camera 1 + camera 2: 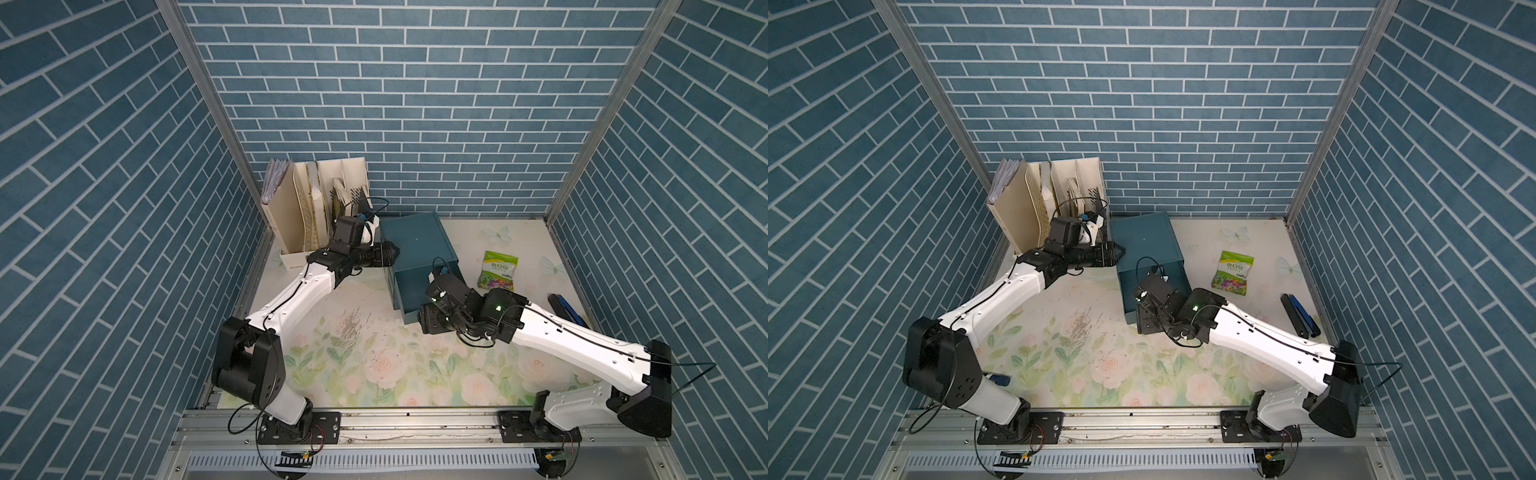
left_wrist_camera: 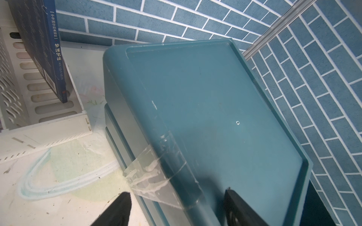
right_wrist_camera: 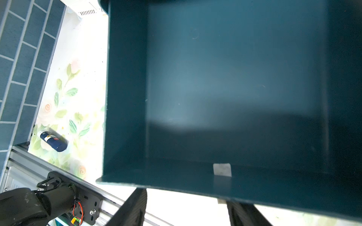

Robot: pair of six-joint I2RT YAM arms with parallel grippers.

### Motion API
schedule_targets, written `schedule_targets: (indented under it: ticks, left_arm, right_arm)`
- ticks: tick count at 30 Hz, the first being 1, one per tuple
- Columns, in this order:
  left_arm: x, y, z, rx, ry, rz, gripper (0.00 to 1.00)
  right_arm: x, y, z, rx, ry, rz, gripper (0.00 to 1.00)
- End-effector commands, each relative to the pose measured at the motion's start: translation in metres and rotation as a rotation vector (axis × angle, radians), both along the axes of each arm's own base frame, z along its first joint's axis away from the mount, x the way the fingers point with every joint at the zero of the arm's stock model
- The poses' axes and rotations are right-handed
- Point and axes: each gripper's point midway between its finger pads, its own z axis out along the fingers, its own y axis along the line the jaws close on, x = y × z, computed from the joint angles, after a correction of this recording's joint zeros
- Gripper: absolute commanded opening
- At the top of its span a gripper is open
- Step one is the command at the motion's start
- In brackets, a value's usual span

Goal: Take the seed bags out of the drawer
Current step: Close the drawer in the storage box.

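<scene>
The teal cabinet [image 1: 415, 239] [image 1: 1144, 237] stands at the back of the table, and its drawer [image 1: 397, 297] [image 3: 127, 97] is pulled out toward the front. In the right wrist view the drawer's inside shows only a bare teal floor. One green-white seed bag [image 1: 498, 271] [image 1: 1232, 273] lies flat on the table to the right of the cabinet. My right gripper [image 3: 186, 203] hangs just in front of the drawer's front wall with its jaws apart, close to the white pull tab [image 3: 222, 169]. My left gripper [image 2: 176, 207] [image 1: 390, 253] stands open astride the cabinet's upper left edge.
A cream file rack [image 1: 316, 208] with dark books stands at the back left, close beside the left arm. A dark blue stapler-like object [image 1: 567, 309] lies by the right wall. A small blue tube [image 1: 998, 379] lies front left. Clear tape [image 2: 148, 170] hangs off the cabinet's side.
</scene>
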Motion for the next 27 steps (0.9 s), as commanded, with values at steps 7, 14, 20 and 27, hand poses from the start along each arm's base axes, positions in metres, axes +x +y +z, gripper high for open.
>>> schedule_targets:
  ticks: [7, 14, 20, 27]
  left_arm:
    - [-0.02, 0.021, -0.057, 0.134, 0.181, 0.012, 0.78]
    - [-0.02, 0.021, -0.056, 0.138, 0.18, 0.009, 0.78]
    - [-0.021, 0.021, -0.057, 0.136, 0.18, 0.006, 0.78]
    - [-0.022, 0.021, -0.058, 0.138, 0.184, 0.006, 0.78]
  right_arm:
    - [0.025, 0.016, 0.012, 0.013, -0.142, 0.004, 0.67]
    - [0.04, 0.017, 0.011, 0.017, -0.214, -0.022, 0.67]
    - [0.054, 0.021, 0.006, 0.033, -0.259, -0.024, 0.67]
    - [0.079, 0.023, 0.007, 0.055, -0.326, -0.034, 0.67]
